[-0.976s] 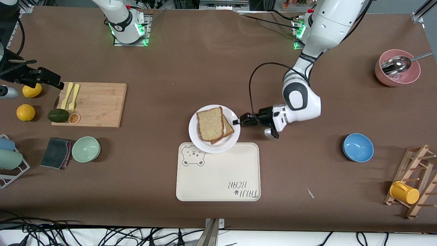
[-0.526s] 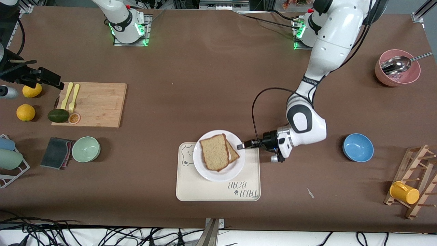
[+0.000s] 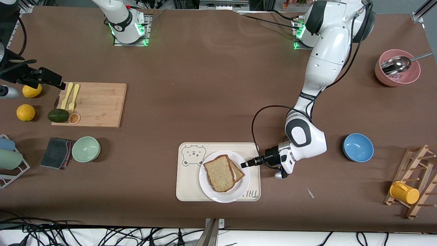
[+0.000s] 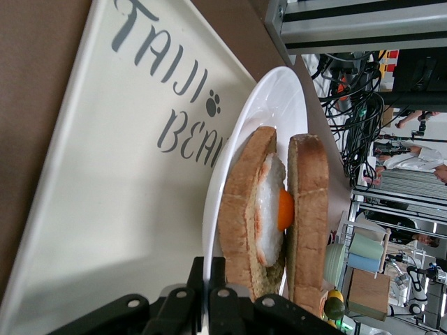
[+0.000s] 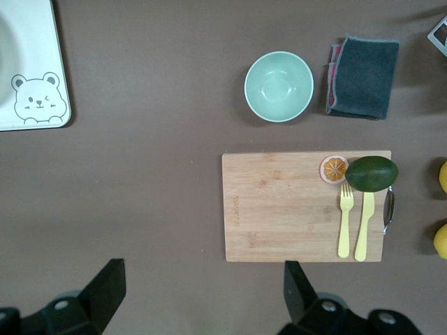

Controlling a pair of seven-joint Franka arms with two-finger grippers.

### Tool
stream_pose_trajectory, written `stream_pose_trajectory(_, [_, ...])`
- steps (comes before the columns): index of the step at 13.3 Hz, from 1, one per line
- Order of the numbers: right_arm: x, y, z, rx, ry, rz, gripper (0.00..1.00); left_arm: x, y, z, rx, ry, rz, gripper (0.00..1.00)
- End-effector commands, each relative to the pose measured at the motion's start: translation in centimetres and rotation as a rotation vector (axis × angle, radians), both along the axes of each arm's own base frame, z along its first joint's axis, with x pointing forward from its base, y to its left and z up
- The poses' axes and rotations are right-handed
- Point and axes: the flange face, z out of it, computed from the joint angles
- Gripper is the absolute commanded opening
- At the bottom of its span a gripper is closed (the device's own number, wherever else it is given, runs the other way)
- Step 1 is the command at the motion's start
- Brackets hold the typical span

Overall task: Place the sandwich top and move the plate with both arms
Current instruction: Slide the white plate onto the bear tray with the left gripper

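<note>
We are in the plate-moving step: the left gripper (image 3: 244, 164) pinches the white plate (image 3: 239, 193), lower centre on the bear tray (image 3: 186, 184), sandwich top (image 3: 219, 173) aboard. Right gripper (image 5: 199, 289), spread, waits over the table. Next, we judge, release gently.

Three bowls (image 3: 86, 149) — maybe two lemons (image 3: 26, 112).

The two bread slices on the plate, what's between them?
A fried egg, white with an orange yolk, sits between the sandwich top and the lower slice on the plate. The left wrist view shows it.
</note>
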Motion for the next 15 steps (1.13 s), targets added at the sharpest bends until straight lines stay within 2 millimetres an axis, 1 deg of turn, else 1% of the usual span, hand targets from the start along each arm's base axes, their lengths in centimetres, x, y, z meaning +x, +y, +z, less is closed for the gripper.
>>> stream_pose_trajectory(1, [-0.3, -0.1, 0.0, 0.023, -0.008, 0.006, 1.0, 0.7, -1.0, 0.6, 0.016, -0.009, -0.007, 0.0])
stream_pose_trajectory(2, [-0.3, -0.1, 0.0, 0.023, -0.008, 0.006, 1.0, 0.7, -1.1, 0.6, 0.015, -0.008, -0.008, 0.08])
stream_pose_trajectory(3, [-0.3, -0.1, 0.0, 0.023, -0.008, 0.006, 1.0, 0.6, -1.0, 0.6, 0.017, -0.007, -0.007, 0.25])
stream_pose_trajectory(4, [-0.3, -0.1, 0.0, 0.023, -0.008, 0.006, 1.0, 0.6, -1.0, 0.6, 0.018, -0.008, -0.008, 0.33])
stream_pose_trajectory(5, [-0.3, -0.1, 0.0, 0.023, -0.008, 0.006, 1.0, 0.7, -0.9, 0.6, 0.018, -0.008, -0.009, 0.37])
stream_pose_trajectory(6, [-0.3, -0.1, 0.0, 0.023, -0.008, 0.006, 1.0, 0.7, -0.9, 0.9, 0.025, -0.013, -0.018, 0.39])
stream_pose_trajectory(7, [-0.3, -0.1, 0.0, 0.023, -0.008, 0.006, 1.0, 0.9, -0.6, 1.3, 0.032, -0.018, -0.022, 0.41])
stream_pose_trajectory(8, [-0.3, -0.1, 0.0, 0.022, -0.009, 0.005, 1.0, 1.0, -0.4, 1.5, 0.039, -0.017, -0.026, 0.46])
stream_pose_trajectory(9, [-0.3, -0.1, 0.0, 0.023, -0.008, 0.006, 1.0, 1.2, -0.2, 1.8, 0.053, -0.013, -0.034, 0.48])
stream_pose_trajectory(10, [-0.3, -0.1, 0.0, 0.023, -0.006, 0.007, 1.0, 1.3, -0.1, 2.4, 0.073, -0.004, -0.045, 0.55])
stream_pose_trajectory(11, [-0.3, -0.1, 0.0, 0.023, -0.009, 0.007, 1.0, 1.6, 0.2, 3.2, 0.094, -0.002, -0.05, 0.59])
stream_pose_trajectory(12, [-0.3, -0.1, 0.0, 0.021, -0.009, 0.007, 1.0, 2.0, 0.9, 4.1, 0.118, -0.009, -0.056, 0.61])
stream_pose_trajectory(13, [-0.3, -0.1, 0.0, 0.021, -0.009, 0.007, 1.0, 2.3, 1.5, 4.7, 0.134, -0.006, -0.065, 0.65])
stream_pose_trajectory(14, [-0.3, -0.1, 0.0, 0.021, -0.008, 0.007, 1.0, 2.4, 2.2, 4.9, 0.128, 0.017, -0.078, 0.72])
stream_pose_trajectory(15, [-0.3, -0.1, 0.0, 0.021, -0.008, 0.007, 1.0, 2.5, 2.6, 5.6, 0.122, 0.023, -0.098, 0.81])
